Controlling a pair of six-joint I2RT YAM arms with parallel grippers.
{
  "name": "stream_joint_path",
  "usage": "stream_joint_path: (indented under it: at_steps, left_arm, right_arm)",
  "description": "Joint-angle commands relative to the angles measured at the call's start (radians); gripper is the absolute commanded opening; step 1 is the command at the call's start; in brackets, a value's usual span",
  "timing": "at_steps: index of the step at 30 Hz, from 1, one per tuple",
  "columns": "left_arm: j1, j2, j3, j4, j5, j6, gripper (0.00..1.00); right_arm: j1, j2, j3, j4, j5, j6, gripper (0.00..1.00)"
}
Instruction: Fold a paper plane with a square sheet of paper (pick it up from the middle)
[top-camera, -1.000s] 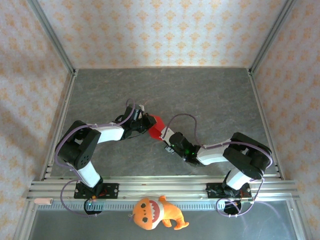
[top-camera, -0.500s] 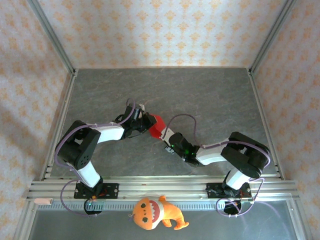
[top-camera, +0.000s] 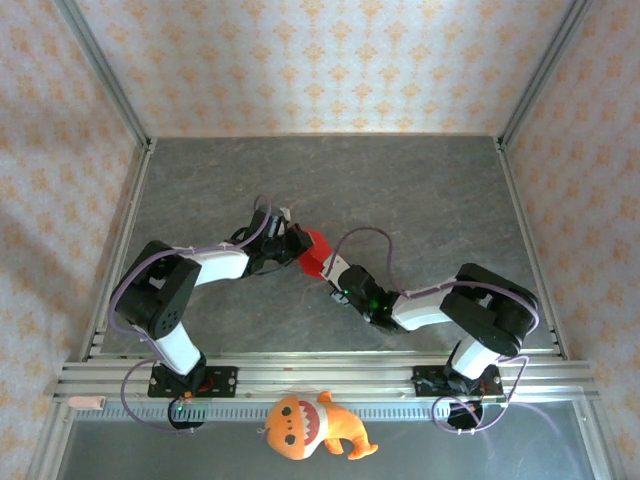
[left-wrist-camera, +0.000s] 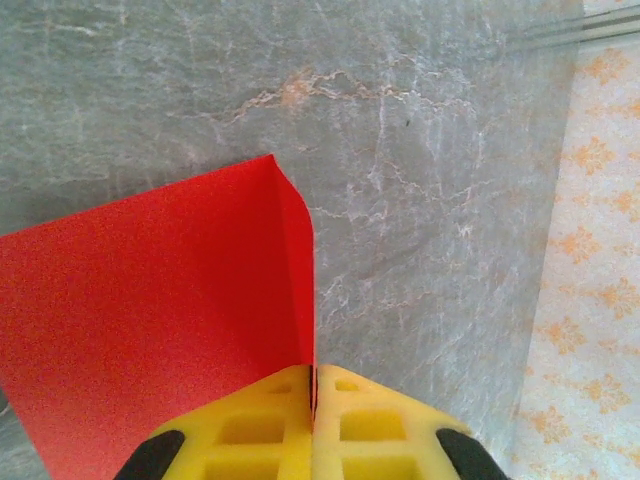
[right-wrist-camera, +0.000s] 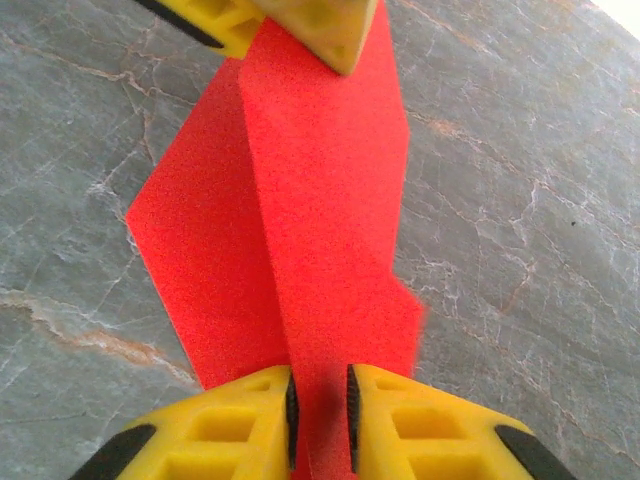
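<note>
Your thin, bright red creased paper sheet (top-camera: 314, 250) is near the grey tabletop's (top-camera: 420, 190) middle, folded into a ridge. Your left fingers (left-wrist-camera: 260, 425) pinch its edge tight. Your right fingers (right-wrist-camera: 235, 420) narrowly straddle the ridge, and I cannot tell whether they grip it.

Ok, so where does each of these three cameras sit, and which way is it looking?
Top external: above and behind the bases, looking down on the table; left arm and right arm meet at the red paper.
Left wrist: on the left wrist, looking along the left jaws, shut on the paper.
Right wrist: on the right wrist, facing the left jaws across the paper; right jaws slightly apart.
Shared: all three show the red paper.
</note>
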Motion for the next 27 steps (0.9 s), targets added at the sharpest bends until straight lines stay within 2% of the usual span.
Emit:
stream_joint_path:
  at_steps: [1,18,27]
  left_arm:
    - [-0.005,0.016,0.036,-0.023,0.022,0.025,0.06]
    - [-0.003,0.029,0.045,-0.040,0.013,0.037,0.06]
    - [-0.003,0.030,0.051,-0.044,0.012,0.037,0.06]
  right_arm:
    - [0.006,0.010,0.026,-0.002,0.022,-0.011,0.19]
    - [0.007,-0.039,-0.001,-0.027,-0.021,0.016,0.15]
    - [0.005,-0.039,-0.004,-0.031,-0.030,0.028,0.08]
